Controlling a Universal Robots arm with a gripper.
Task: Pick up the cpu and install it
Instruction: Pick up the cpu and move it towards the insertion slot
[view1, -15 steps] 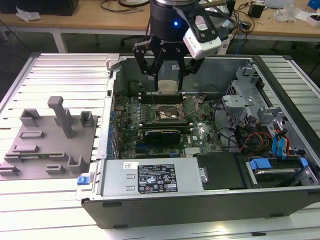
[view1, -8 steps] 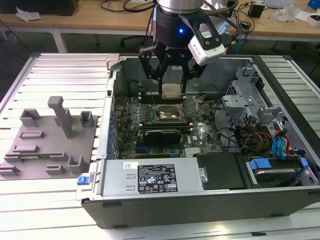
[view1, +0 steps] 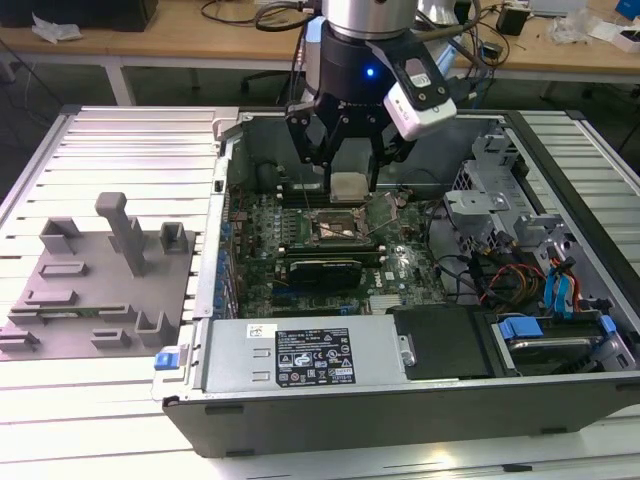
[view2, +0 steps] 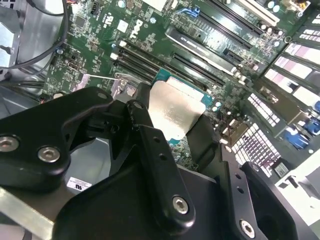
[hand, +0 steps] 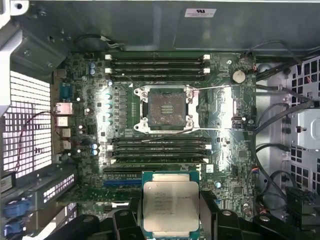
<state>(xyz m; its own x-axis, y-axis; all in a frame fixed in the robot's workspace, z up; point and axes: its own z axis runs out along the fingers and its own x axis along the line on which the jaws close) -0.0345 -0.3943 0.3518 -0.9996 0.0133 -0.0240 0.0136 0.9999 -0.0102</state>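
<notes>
The cpu (view1: 347, 187), a small flat square chip with a pale silver top, hangs between the black fingers of my gripper (view1: 348, 186), which is shut on it. In the exterior view it is held above the motherboard inside the open computer case, just above and behind the dark metal-framed socket (view1: 338, 228). The first wrist view shows the cpu (hand: 170, 203) in the gripper (hand: 170, 210) with the empty socket (hand: 165, 109) ahead, its frame open. In the second wrist view the silver cpu (view2: 176, 111) sits between the two dark fingers (view2: 159, 165).
The open case (view1: 230, 180) has tall walls around the motherboard (view1: 300, 280). A power supply (view1: 310, 355) lies along the front. Drive cages and cables (view1: 520, 250) fill the exterior view's right. A grey tray with posts (view1: 100, 275) sits on the exterior view's left.
</notes>
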